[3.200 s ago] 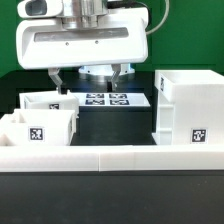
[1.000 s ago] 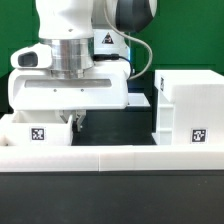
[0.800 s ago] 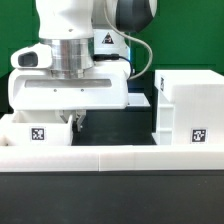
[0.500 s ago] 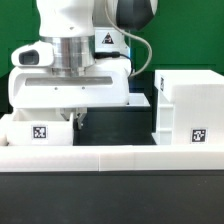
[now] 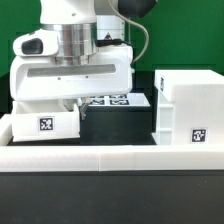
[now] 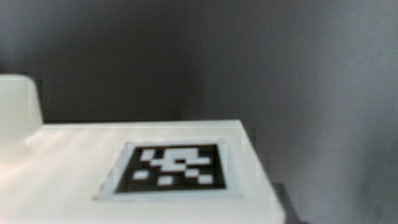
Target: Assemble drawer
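Observation:
My gripper [image 5: 73,106] hangs below the wide white hand at the exterior view's left. It is shut on the right-hand wall, as the exterior view shows it, of a small white tray [image 5: 45,124], which hangs tilted a little above the table with its tag facing the camera. The large boxy casing [image 5: 187,103] stands at the exterior view's right, apart from the tray. The wrist view shows the tray's white surface and its tag [image 6: 178,166] close up against a dark background; my fingertips do not show clearly there. The second tray is mostly hidden behind the held one.
The marker board [image 5: 112,99] lies flat behind the held tray. The low white wall [image 5: 110,156] runs along the table's front edge. Black table top shows between the tray and the casing.
The hand has risen and the tray has come up with it, shifting slightly toward the exterior view's right. The marker board now shows behind it. The casing has not moved.

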### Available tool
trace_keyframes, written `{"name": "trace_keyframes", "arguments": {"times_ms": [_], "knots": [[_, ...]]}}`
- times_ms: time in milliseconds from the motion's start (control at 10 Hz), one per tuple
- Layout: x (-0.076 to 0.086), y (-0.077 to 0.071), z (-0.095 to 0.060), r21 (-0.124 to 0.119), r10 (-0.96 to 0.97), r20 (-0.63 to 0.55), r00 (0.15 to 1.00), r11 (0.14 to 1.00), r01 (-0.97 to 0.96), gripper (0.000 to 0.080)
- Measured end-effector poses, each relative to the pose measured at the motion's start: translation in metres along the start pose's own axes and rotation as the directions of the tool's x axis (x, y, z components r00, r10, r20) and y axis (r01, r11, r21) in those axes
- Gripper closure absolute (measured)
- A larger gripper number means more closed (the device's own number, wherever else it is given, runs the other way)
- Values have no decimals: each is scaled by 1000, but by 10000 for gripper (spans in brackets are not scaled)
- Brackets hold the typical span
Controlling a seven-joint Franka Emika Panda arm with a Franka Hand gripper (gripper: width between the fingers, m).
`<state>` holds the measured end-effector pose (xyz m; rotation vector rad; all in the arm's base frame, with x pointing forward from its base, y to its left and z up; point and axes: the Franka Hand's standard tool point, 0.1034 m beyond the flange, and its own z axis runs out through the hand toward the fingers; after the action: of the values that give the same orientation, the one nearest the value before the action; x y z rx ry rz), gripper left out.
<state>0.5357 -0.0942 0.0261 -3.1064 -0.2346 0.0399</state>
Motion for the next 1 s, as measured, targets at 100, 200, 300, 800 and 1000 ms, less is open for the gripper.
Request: {"name": "trace_keyframes", "arguments": {"times_ms": [100,200,300,800,1000], "knots": [[0,0,0,0,-61,0,998,998,61,758],[0,0,0,-1,-142,1,990,990,142,758],[2,-5,-1,-16,-234,10,972,972,234,758],[1,-17,1,-27,-543,33,839,839,544,758],[0,-15,1,-24,-615,35,788,787,616,758]]}}
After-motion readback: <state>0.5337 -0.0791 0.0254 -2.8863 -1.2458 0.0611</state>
